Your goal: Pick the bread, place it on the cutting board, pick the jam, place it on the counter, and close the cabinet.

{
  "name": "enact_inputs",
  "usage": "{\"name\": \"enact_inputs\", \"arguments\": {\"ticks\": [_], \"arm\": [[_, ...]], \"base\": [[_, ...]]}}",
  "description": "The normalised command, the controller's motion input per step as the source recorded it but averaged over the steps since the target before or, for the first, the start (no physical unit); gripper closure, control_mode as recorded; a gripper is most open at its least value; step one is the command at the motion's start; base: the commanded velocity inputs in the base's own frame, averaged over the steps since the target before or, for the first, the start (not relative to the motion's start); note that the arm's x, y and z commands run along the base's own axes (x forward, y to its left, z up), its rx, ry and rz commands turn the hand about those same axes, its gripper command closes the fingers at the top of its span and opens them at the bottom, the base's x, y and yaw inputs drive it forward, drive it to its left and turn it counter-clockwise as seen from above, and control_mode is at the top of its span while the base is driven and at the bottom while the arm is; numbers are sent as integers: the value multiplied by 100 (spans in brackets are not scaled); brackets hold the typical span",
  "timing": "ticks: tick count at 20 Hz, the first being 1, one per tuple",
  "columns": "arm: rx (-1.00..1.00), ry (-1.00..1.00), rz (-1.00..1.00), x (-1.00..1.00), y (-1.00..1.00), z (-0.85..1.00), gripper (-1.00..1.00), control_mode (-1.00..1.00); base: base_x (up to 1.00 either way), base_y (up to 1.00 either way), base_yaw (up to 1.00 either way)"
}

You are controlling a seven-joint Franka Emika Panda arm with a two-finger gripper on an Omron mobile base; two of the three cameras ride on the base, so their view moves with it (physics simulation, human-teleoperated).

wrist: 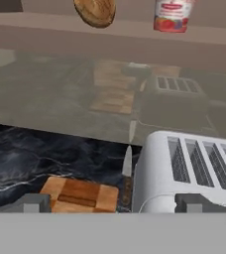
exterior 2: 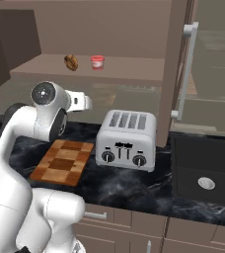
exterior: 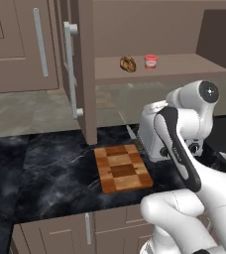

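A: gripper (wrist: 113, 203) jaws spread wide, nothing between them. The two dark finger tips (wrist: 35, 202) stand far apart at the bottom of the hand view, above the cutting board and toaster.

B: bread?

A: bread (exterior: 128, 64) sits on the cabinet shelf (exterior: 184, 67), near its front edge, left of the jam (exterior: 151, 61). The two are near each other, not touching. Both upright as far as I can tell.

B: cabinet state?

A: cabinet (exterior: 83, 69) door stands open, edge-on to the left base camera, long silver bar handle (exterior: 70, 69) on it. In the right base view the other door (exterior 2: 176, 69) also stands open, to the right of the shelf.

B: board?

A: cutting board (exterior: 122, 168) lies flat on the counter (exterior: 45, 168), close to the front edge, bare on top. Toaster (exterior 2: 127, 140) is just beside it on the right; contact I can't judge. A knife (wrist: 127, 171) lies in the gap between board and toaster, blade pointing to the back wall.

B: anything else on the counter?

A: sink (exterior 2: 206, 170) set in at the right end, past the toaster.
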Motion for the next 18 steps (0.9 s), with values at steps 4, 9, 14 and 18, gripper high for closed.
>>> {"name": "enact_inputs", "arguments": {"ticks": [4, 9, 14, 18], "arm": [[0, -13, 0, 0, -3, 26, -100, -100], [0, -10, 0, 0, -1, 30, -100, -100], [0, -1, 0, 0, 0, 30, -100, -100], [0, 0, 0, 0, -1, 37, -100, -100]], "base": [[0, 0, 0], [0, 0, 0], [0, 0, 0], [0, 0, 0]]}}
